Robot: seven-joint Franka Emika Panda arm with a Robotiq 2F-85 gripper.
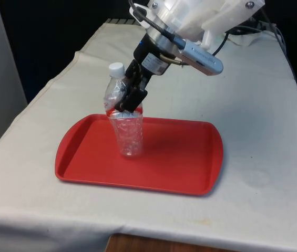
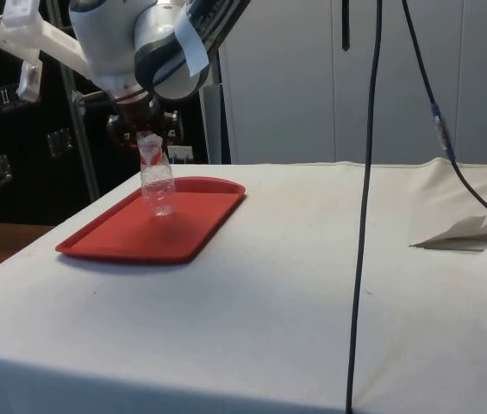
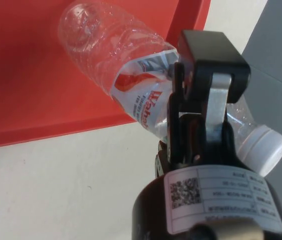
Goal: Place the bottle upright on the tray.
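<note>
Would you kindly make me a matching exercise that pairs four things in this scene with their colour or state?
Things:
1. bottle
2. tray
3. cap
4. gripper

States:
A. white
B. red, flat on the cloth
C. clear, crumpled, standing on the tray
D. black, shut on the bottle

Pairs: 1-C, 2-B, 3-A, 4-D

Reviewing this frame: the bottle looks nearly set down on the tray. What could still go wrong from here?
1. The bottle leans a little while the tool grips its crumpled middle; released like this, it may tip over on the tray.
2. The clear body looks empty and dented, so a finger brushing it on withdrawal could knock it down.
3. Its base seems to touch the tray, though that is hard to confirm; a small drop might bounce it.
</note>
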